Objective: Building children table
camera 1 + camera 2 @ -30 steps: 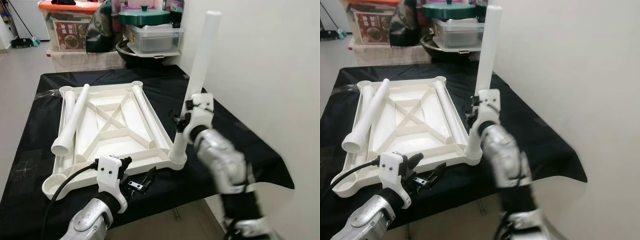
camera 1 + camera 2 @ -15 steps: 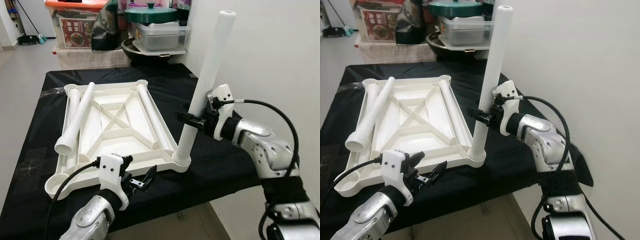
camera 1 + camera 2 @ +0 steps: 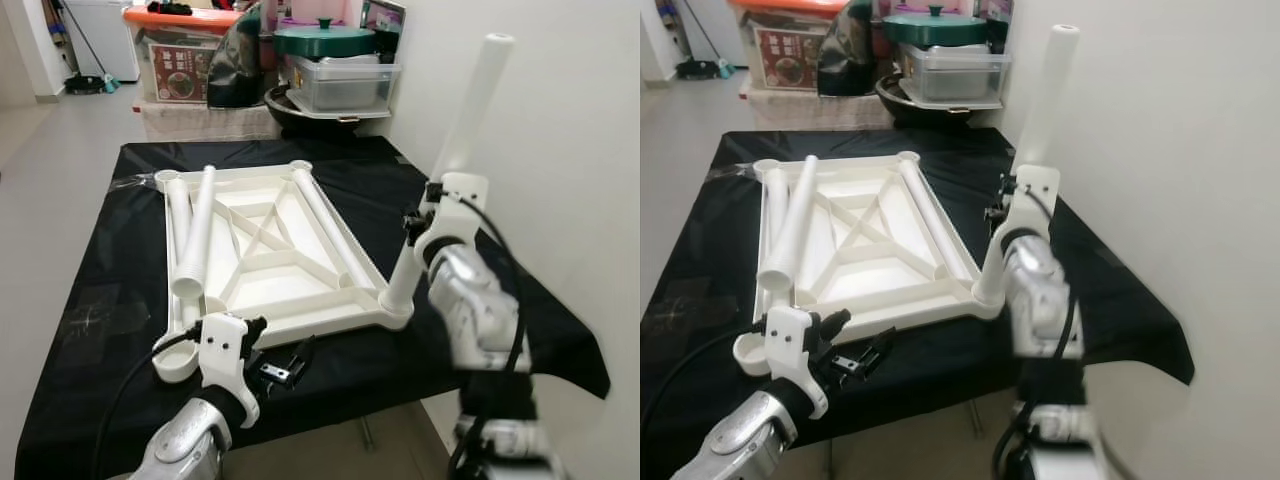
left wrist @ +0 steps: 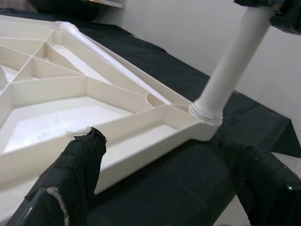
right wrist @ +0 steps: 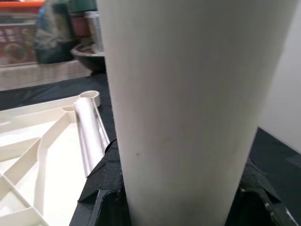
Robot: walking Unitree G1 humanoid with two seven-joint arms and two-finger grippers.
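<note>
White plastic tabletop (image 3: 270,250), upside down on black-draped table (image 3: 100,260). Right claw (image 3: 432,218) clamps long white plastic leg tube (image 3: 455,135), near-upright in near-right corner socket, axis tilting right. Left claw (image 3: 280,368), fingers wide, hovers at near edge w/ nothing held; spare tubes lie far-left.

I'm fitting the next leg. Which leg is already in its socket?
On the black table lies an upturned white tabletop. At its near right corner one leg stands up, held by the right gripper. The other legs lie flat.
</note>
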